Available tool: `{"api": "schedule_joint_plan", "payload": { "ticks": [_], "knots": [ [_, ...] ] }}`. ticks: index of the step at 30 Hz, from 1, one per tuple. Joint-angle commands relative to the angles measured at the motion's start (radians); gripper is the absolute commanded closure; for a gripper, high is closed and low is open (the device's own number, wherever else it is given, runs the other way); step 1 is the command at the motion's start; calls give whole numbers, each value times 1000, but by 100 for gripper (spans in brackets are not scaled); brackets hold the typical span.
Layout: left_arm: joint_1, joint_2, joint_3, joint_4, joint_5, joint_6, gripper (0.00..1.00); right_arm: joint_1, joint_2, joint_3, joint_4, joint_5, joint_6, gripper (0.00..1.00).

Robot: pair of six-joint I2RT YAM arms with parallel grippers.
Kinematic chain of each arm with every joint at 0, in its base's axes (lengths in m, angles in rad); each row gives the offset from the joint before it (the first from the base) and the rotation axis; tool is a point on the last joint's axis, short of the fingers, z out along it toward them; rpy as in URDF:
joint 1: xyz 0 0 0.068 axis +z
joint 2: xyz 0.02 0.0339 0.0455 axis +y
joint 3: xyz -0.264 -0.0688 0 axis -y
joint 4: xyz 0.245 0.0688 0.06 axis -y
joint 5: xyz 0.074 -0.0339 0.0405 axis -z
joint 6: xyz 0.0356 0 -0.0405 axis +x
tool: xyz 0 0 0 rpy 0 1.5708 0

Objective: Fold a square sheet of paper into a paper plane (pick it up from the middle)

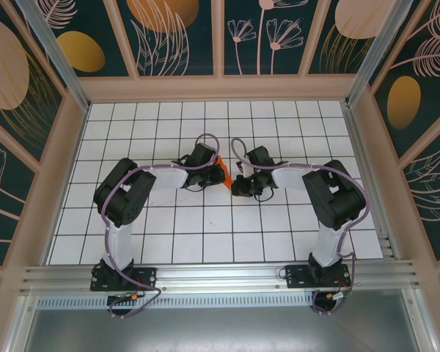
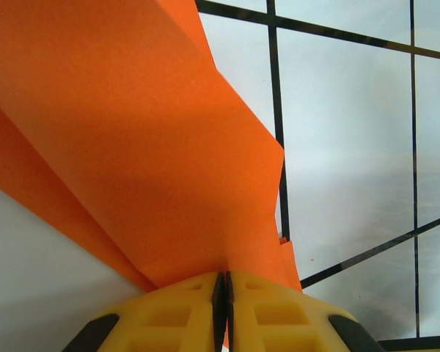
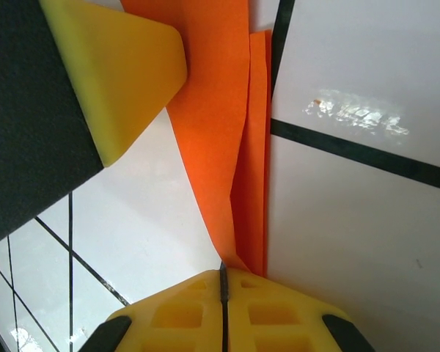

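— Arms logged?
— Logged. The left arm [image 1: 123, 199] and right arm [image 1: 331, 196] are built of white tube sections joined by bulky black housings.
— Cabling?
— A purple cable [image 1: 205, 138] is run along each arm and looped near the wrist. Black base plates [image 1: 103, 277] are noted at the foot.
— Grippers?
— On the left gripper [image 2: 221, 282] and right gripper [image 3: 223, 275], yellow plastic fingers [image 2: 180, 312] are seen, moulded with square recesses and edged with black at the outer corners.

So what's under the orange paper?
Around the folded orange paper you can see the white gridded table beneath. The part right under it is covered, so anything there can't be seen.
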State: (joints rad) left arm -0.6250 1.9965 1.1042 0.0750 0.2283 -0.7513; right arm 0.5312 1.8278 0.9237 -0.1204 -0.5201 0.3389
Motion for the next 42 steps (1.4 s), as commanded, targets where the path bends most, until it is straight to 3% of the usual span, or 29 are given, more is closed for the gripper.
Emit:
{"api": "schedule_joint_plan", "payload": {
  "ticks": [1, 6, 12, 21, 29, 42],
  "knots": [
    [17, 70, -54, -106, -122, 24, 86, 4, 12, -99, -180, 98, 39, 91],
    [16, 71, -55, -101, -123, 28, 86, 0, -71, -129, -188, 70, 65, 89],
    [17, 75, -46, -101, -117, 30, 86, 0, -174, -44, -122, 32, 59, 85],
    [16, 73, -37, -113, -118, 30, 86, 1, -7, 106, -75, -13, 8, 84],
    [16, 68, -33, -112, -117, 29, 86, 1, 49, 96, -68, -22, 7, 85],
    [48, 13, 16, -86, -128, 44, 82, 0, 115, 29, -152, 132, -23, 89]
  ]
}}
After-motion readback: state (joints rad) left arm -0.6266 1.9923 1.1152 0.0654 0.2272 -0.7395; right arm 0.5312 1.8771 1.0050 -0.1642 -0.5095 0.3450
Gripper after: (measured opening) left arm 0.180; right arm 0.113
